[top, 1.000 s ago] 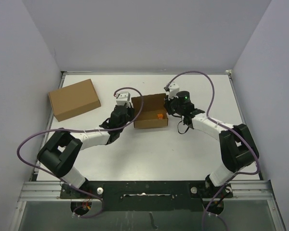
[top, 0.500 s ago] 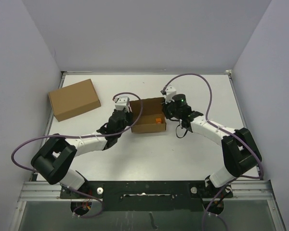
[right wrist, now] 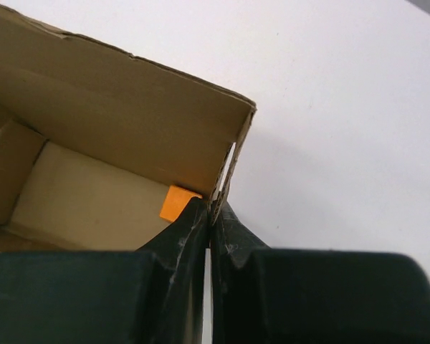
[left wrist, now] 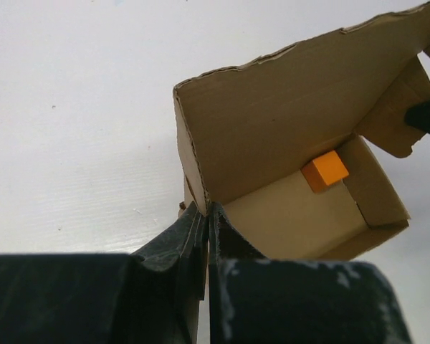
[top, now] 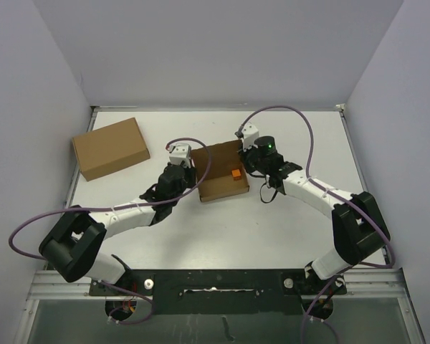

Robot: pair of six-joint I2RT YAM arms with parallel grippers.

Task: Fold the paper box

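**Risking a Tear at Two Pinched Walls**

Gripping the brown die-cut cardboard paper box (top: 221, 183) from both ends, near the middle of the white surface (top: 272, 229) and well apart from the larger plain brown cardboard box (top: 111, 147). Clamping the left gripper (left wrist: 206, 215) tight onto the thin edge of one upright wall. Clamping the right gripper (right wrist: 211, 212) tight onto the opposite wall, right beside a slot cut there.

Judging the hazards from here:
- Pulling the two ends apart or twisting them unevenly, and so ripping the cardboard at that slot.
- Pinching so little edge (barely a sliver on either side) and letting a wall slip free mid-fold.
- Tilting the open box too far and sending the small orange cube (left wrist: 325, 170) sliding off the floor inside.
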